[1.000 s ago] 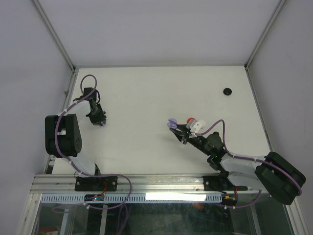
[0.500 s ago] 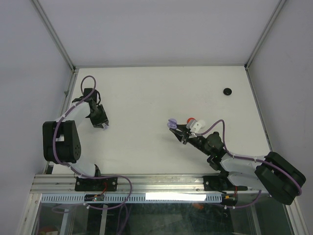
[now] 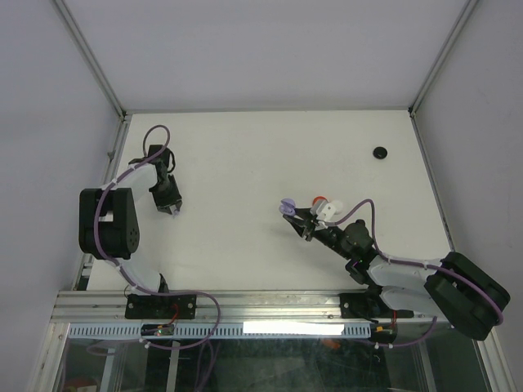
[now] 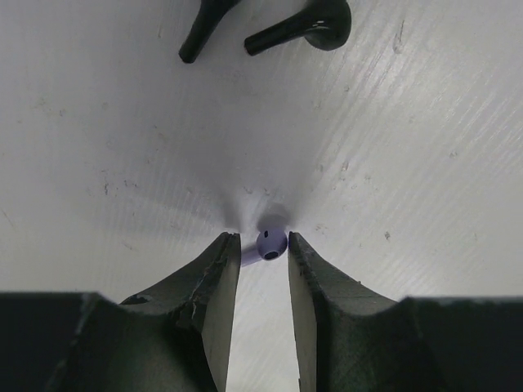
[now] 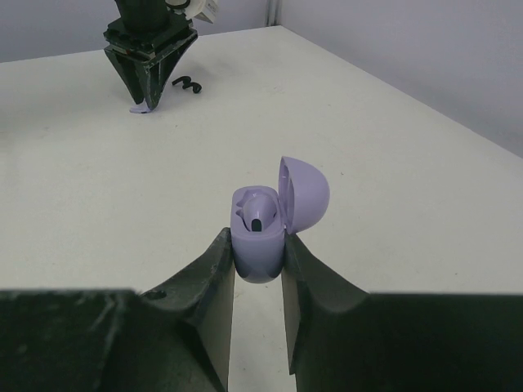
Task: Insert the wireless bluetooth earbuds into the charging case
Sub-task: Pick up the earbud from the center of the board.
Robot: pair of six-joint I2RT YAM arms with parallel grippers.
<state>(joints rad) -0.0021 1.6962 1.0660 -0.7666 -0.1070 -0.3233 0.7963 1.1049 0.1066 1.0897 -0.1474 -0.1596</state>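
From above, the left gripper (image 3: 169, 210) is down at the table (image 3: 245, 155) on its left side. The right gripper (image 3: 292, 214) sits right of centre with the lavender charging case (image 3: 286, 205) at its tip. The table is plain white, boxed in by pale panels on metal struts (image 3: 90, 61). A small red piece (image 3: 317, 200) and a small white piece (image 3: 328, 209) lie just beside the right gripper's fingers, too small to identify. A black round piece (image 3: 380, 153) lies well apart, towards the far right corner.

In the left wrist view, the lavender earbud (image 4: 271, 242) lies crosswise between the fingers. Its round head is against the right one and its stem runs left and slightly nearer to the camera, to the other finger. The fingers are drawn in to a narrow gap, which the earbud fills. Two black earbuds (image 4: 315, 24) lie beyond on the scuffed white surface, stems pointing left.

In the right wrist view, the fingers are clamped on the case's two sides. The case stands upright, mouth up, its lid (image 5: 304, 194) swung open to the right. One seated earbud (image 5: 257, 216) shows inside. Far behind, the other arm's gripper points straight down at the table, with the black earbuds close beside it.
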